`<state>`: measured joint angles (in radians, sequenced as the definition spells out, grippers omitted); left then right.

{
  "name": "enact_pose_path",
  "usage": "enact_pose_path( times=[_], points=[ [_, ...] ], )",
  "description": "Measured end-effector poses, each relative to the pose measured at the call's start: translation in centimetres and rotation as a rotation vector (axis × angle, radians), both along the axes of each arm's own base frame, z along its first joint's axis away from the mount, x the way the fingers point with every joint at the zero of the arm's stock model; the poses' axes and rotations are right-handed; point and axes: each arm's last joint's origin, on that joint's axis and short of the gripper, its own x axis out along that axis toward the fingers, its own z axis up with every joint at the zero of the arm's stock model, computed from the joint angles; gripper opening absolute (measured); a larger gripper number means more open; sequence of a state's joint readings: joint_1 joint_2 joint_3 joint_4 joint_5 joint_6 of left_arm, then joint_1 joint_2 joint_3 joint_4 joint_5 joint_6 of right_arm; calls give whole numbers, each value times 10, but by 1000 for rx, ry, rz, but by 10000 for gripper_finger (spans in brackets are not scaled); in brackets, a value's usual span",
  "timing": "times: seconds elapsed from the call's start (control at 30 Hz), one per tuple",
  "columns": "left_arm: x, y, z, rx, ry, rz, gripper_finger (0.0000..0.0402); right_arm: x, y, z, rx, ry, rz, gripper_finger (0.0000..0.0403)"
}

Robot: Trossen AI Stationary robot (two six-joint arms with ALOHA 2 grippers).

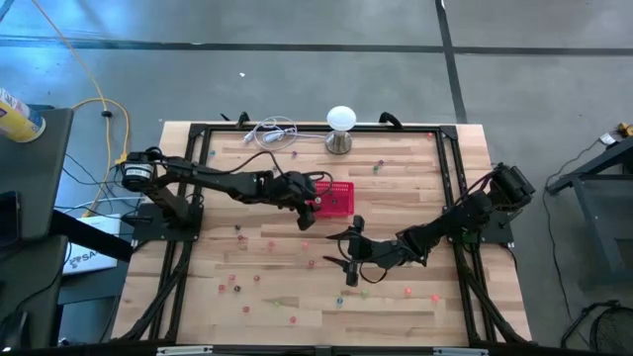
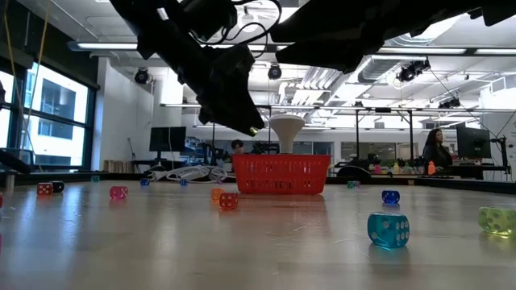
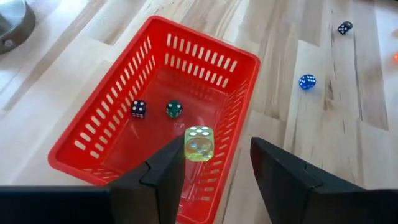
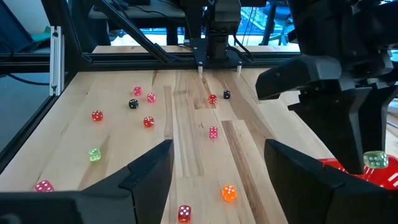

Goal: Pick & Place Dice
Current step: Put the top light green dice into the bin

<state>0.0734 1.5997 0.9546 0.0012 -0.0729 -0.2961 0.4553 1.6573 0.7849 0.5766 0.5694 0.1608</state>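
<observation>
With its fingers parted over the red basket (image 3: 155, 99), the left gripper (image 3: 214, 171) is at the release step: a yellow-green die (image 3: 199, 142) sits by one fingertip, seemingly dropping in beside two dark dice. Right gripper (image 4: 214, 171) hovers wide, empty, above scattered dice (image 4: 148, 122) on the table (image 4: 199, 162). Next call: descend on one die, centred.

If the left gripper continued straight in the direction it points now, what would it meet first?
Probably the yellow die just beyond the open left gripper, then the red basket below it. Depth is hard to judge.
</observation>
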Motion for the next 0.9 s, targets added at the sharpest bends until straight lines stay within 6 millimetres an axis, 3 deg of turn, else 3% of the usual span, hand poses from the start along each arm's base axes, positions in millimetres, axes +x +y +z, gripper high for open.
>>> enact_pose_path(
  times=[0.3, 0.47, 0.73, 0.9],
  points=[
    [1, 0, -2, 165, 26, -109, 177, 0, 0, 0, -8, 5, 1, 242],
    [4, 7, -16, 94, 70, -46, 178, 0, 0, -1, -10, 15, 1, 242],
    [6, -3, -14, 267, 74, -218, 178, 0, -3, -2, -23, 22, -32, 242],
    [5, -5, -14, 331, 99, -115, 178, 1, -5, -2, -16, 20, -42, 242]
  ],
)
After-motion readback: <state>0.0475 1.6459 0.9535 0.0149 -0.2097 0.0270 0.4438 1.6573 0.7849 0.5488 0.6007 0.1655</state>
